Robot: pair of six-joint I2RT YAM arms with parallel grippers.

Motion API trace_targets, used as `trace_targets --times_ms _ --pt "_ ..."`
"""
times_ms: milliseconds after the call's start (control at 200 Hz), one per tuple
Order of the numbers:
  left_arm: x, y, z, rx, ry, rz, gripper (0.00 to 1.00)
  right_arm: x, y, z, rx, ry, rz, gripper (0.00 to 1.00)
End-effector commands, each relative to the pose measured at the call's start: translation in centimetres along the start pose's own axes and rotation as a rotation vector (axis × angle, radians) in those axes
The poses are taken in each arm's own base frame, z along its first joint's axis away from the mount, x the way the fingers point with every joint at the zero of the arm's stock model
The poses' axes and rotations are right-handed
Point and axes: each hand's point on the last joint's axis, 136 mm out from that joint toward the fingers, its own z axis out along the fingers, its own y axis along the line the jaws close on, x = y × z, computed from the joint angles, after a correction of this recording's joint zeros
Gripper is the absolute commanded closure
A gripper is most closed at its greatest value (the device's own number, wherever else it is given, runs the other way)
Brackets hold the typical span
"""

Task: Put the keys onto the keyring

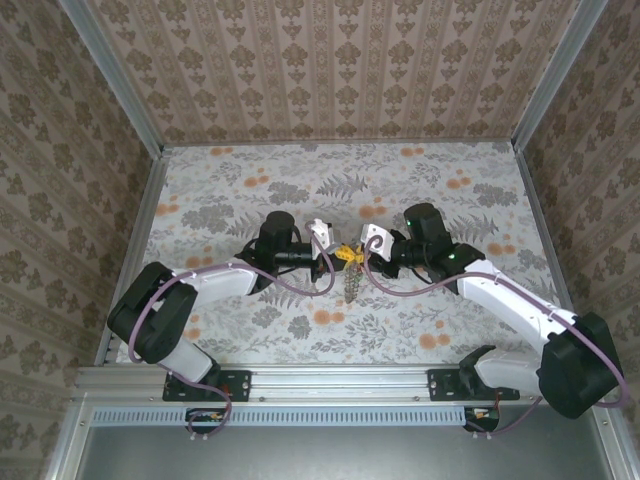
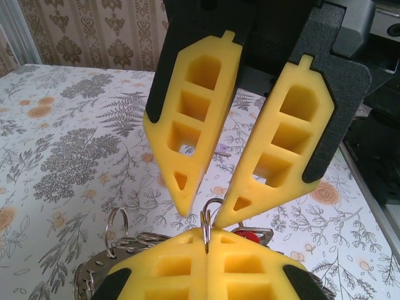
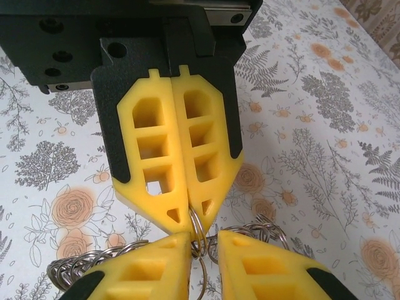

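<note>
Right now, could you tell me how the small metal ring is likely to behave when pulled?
The small metal ring looks thin and smooth, so it may slip or twist in the shut left pincer. The linked rings beside it look loose, probably floppy and swinging.

Floral-patterned table enclosed by damask-papered walls.

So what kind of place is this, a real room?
Probably a robot test booth, not a home: wallpapered panels box in a flowery table, metal rails frame it, and the left arm and right arm are bolted at its near edge.
</note>
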Motion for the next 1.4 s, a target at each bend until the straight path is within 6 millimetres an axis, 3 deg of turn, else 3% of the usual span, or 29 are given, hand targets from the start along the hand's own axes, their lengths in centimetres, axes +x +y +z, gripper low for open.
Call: trace_targets --times_ms 0,180,450,610,735,1395 --pt "-4.3 -0.8 -0.5 0.035 -0.097 0.131 1.0 -0.2 0.3 0.3 -0.042 0.007 -0.011 0.78" --pt "-4.3 -0.6 -0.6 0.027 -0.096 0.136 1.0 0.1 0.6 0.3 -0.087 0.013 0.006 0.78" --pt "-3.1 -0.5 -0.6 0.014 -0.051 0.133 1.0 0.1 0.8 0.4 -0.124 0.012 0.025 1.0" --pt "-1.3 -0.8 -0.7 0.032 0.048 0.127 0.89 -0.4 0.9 0.2 -0.138 0.005 0.019 1.0" --pt "-0.5 -0.8 -0.8 0.032 0.109 0.136 0.86 -0.7 0.9 0.2 -0.142 0.001 0.018 1.0" --pt "-0.2 -0.5 -0.4 0.053 0.233 0.176 0.79 -1.4 1.1 0.1 -0.143 -0.009 0.018 1.0"
